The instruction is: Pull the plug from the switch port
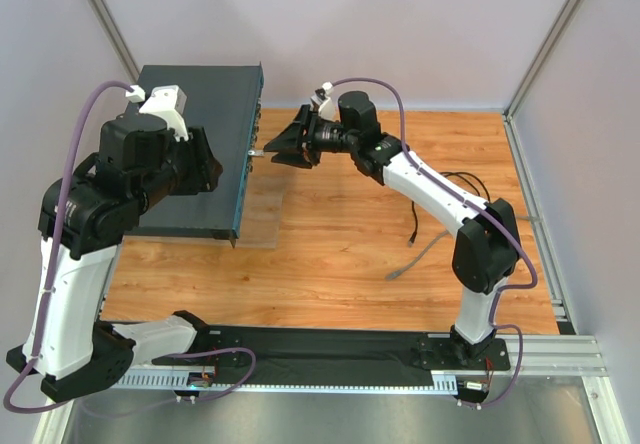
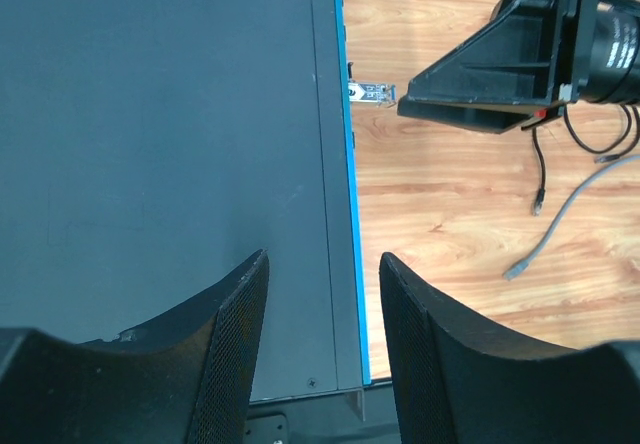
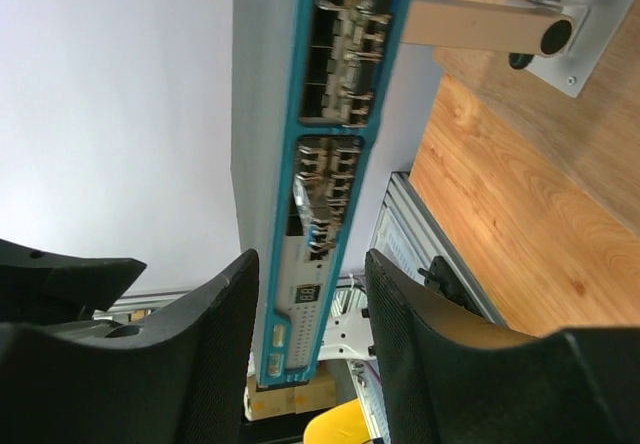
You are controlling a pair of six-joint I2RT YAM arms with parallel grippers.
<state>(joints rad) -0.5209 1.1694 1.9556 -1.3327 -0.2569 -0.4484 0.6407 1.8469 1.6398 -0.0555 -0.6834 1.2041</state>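
Note:
The switch (image 1: 205, 94) is a flat dark grey-teal box at the back left, its blue-edged front face toward the table's middle. A small silver plug (image 1: 256, 151) sticks out of a port; it shows in the left wrist view (image 2: 370, 92) and in the right wrist view (image 3: 312, 209). My right gripper (image 1: 270, 150) is open, its tips just short of the plug and in line with it, the front face (image 3: 335, 114) ahead of its fingers (image 3: 215, 344). My left gripper (image 2: 325, 344) is open over the switch's top (image 2: 150, 114) near the front edge.
Two loose cables (image 1: 415, 249) lie on the wooden table to the right, also in the left wrist view (image 2: 560, 224). A clear plate (image 1: 262, 226) lies under the switch's near corner. Aluminium rails and white walls enclose the table. A white bracket (image 3: 550, 24) stands near the switch.

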